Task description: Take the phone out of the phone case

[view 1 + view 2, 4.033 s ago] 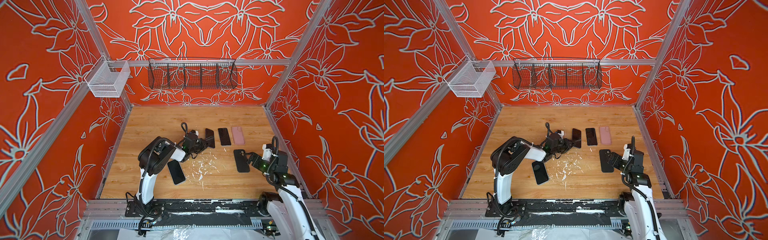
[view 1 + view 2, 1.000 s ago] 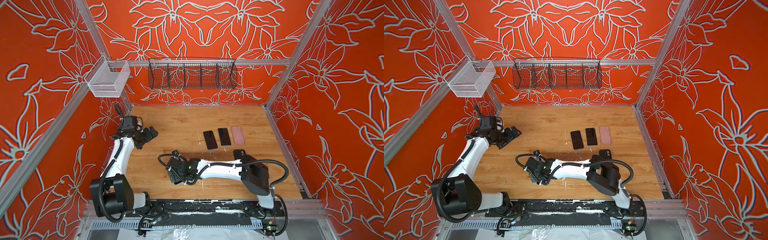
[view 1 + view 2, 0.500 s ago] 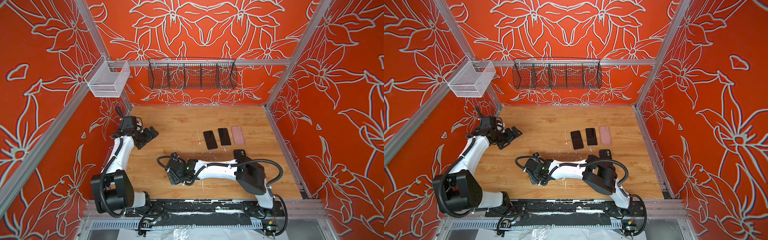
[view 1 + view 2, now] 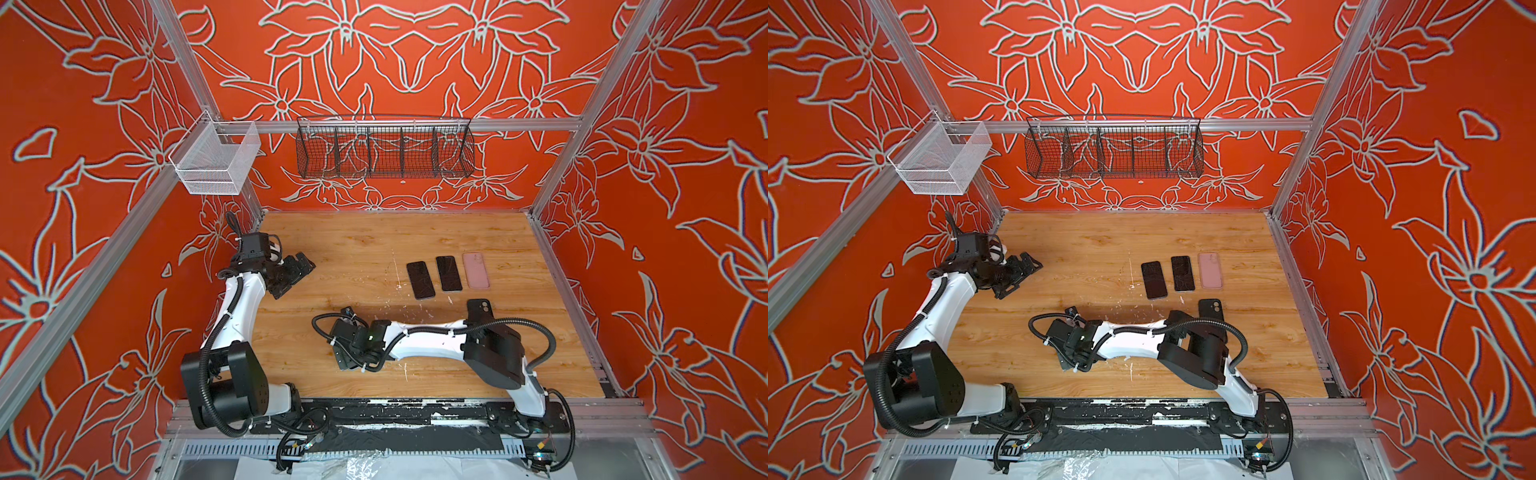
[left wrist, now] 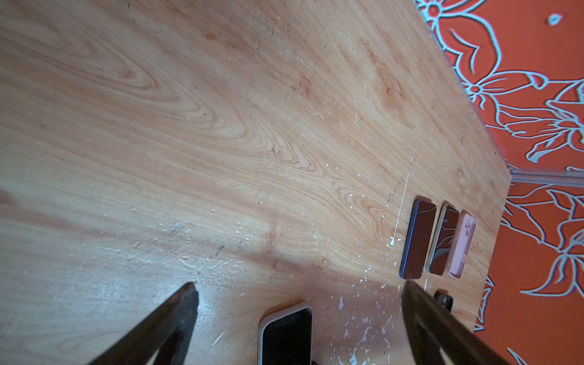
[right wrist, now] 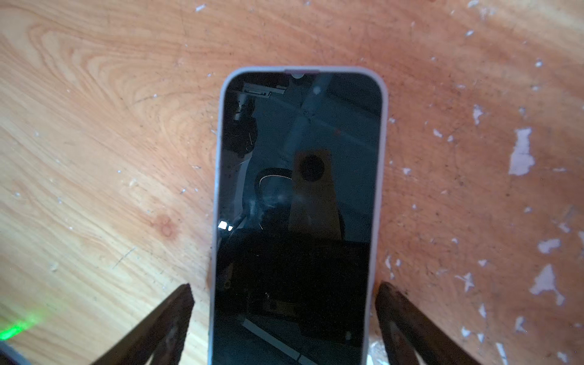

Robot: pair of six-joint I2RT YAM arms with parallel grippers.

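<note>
Wooden table [image 4: 365, 241] carries the phone [image 6: 297, 205], screen up inside its pale case [image 6: 383, 126], toward the front edge; the right gripper [image 6: 284, 286] straddles it, jaws apart, fingers just beside its long edges. Near the left wall [image 4: 104, 291] the left gripper [image 5: 300, 284] hangs, jaws wide apart.

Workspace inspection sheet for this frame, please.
Surface: wooden table, scratched.
Job's things: cased phone screen up; two dark phones, pink case, black item lying apart.
Clutter: white flecks on wood.
Grippers: left gripper open, empty; right gripper open, straddling cased phone, contact unclear.
Cables: black hose loops on arms; loose wires at front rail.
Surroundings: orange flowered walls; black wire basket, white mesh basket on frame.
</note>
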